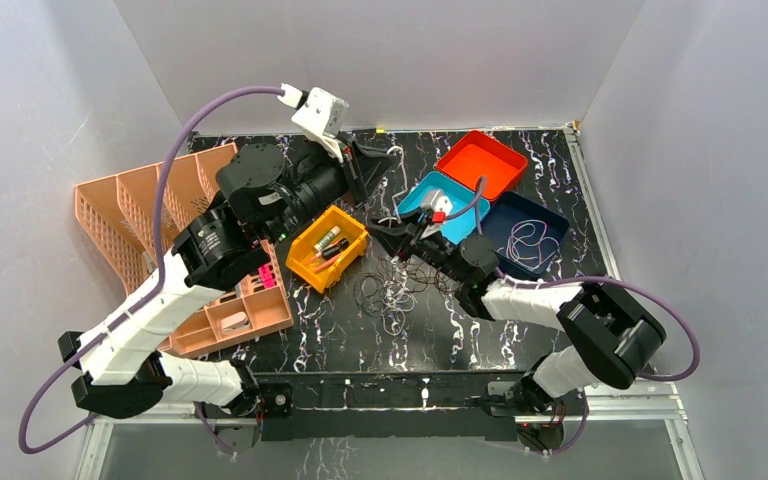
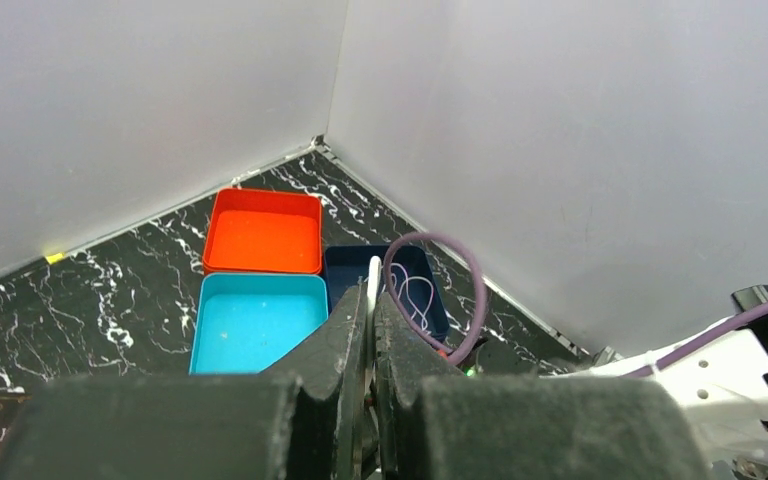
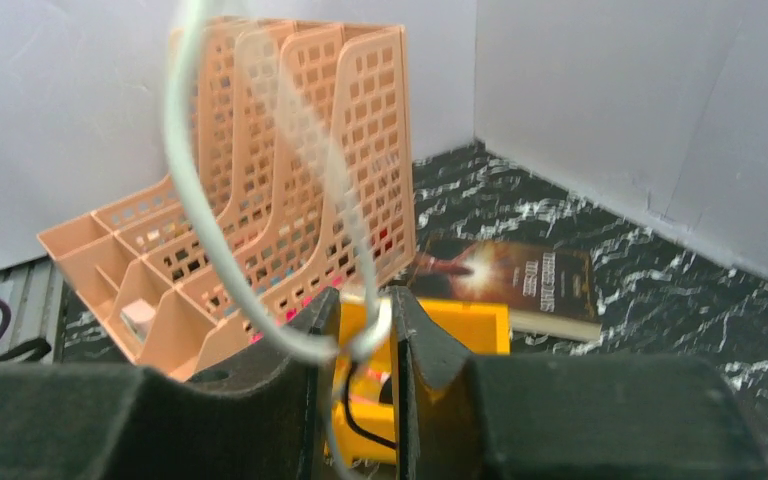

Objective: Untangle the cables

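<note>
A tangle of thin dark and pale cables (image 1: 388,290) lies on the black marbled table in front of the yellow bin. My right gripper (image 1: 380,232) hovers just above it, partly open around a pale grey cable (image 3: 190,200) that loops upward. A dark cable (image 3: 350,419) hangs between its fingers (image 3: 360,310). My left gripper (image 1: 378,160) is raised behind the yellow bin. Its jaws (image 2: 372,300) are pressed together on a thin pale strand that sticks out at the tips. Another pale cable (image 1: 528,238) lies in the navy tray (image 2: 415,290).
A yellow bin (image 1: 328,247) with small items sits left of the tangle. A peach organizer (image 1: 150,220) stands at the left. Teal (image 1: 430,195), orange-red (image 1: 480,160) and navy (image 1: 550,225) trays stand at the back right. A book (image 3: 520,280) lies behind the bin.
</note>
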Controlling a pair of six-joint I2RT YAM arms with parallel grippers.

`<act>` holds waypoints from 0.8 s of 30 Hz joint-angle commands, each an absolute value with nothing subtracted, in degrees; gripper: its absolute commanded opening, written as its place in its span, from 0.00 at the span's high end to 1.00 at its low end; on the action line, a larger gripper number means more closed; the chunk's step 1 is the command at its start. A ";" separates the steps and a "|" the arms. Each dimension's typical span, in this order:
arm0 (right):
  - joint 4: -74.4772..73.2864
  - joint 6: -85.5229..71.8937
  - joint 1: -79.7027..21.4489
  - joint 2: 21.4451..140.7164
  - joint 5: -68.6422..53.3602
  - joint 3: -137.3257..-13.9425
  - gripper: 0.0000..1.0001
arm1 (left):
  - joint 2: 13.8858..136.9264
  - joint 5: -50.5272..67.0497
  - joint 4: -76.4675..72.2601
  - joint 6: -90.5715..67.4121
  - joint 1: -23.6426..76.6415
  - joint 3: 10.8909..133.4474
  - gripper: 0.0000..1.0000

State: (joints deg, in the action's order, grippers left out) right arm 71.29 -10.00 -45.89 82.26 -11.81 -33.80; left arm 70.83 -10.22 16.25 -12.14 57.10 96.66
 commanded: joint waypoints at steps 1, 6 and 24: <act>76.11 -11.79 -46.53 83.69 -10.73 -30.58 0.67 | 71.26 -10.57 13.40 -9.53 57.16 101.71 1.00; 77.32 -12.68 -46.86 85.16 -10.64 -27.54 0.66 | 72.98 -10.64 13.71 -7.75 57.13 105.30 1.00; 83.60 -16.72 -47.64 90.55 -7.89 -14.27 0.53 | 78.75 -10.66 15.20 -1.75 57.16 117.92 1.00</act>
